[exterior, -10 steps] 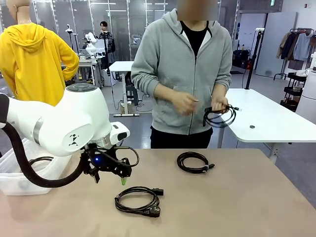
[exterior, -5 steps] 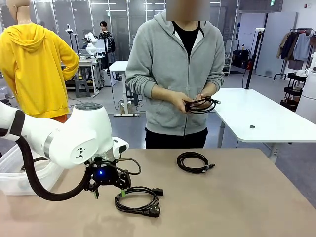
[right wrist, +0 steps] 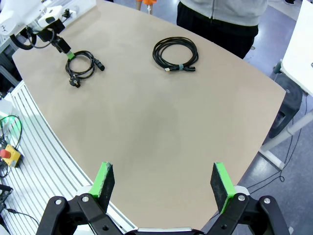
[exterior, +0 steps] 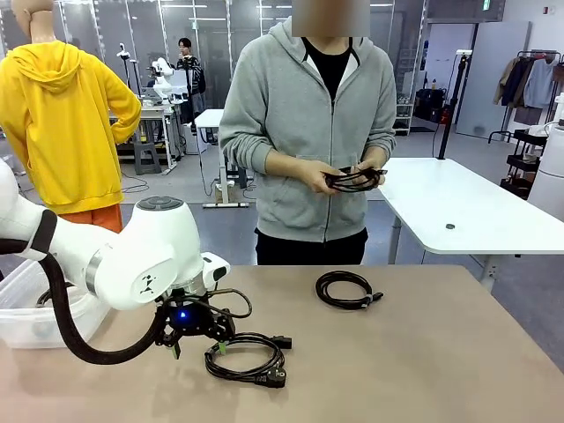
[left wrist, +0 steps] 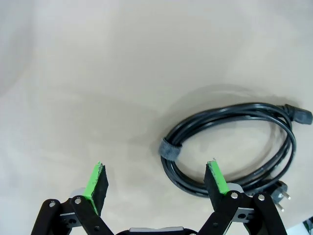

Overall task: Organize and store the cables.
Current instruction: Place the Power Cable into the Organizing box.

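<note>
The front view faces across the bench [exterior: 441, 352] at the person [exterior: 308, 115]. The left wrist view looks down closely, the right from high; all share the plug cable [exterior: 275, 376].

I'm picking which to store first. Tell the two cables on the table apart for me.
The near cable ends in a chunky pinned plug; the far cable has a small tip. The near cable has the open left gripper over its edge; the far cable lies alone, closer to the person. Both are black, strapped coils lying flat.
</note>
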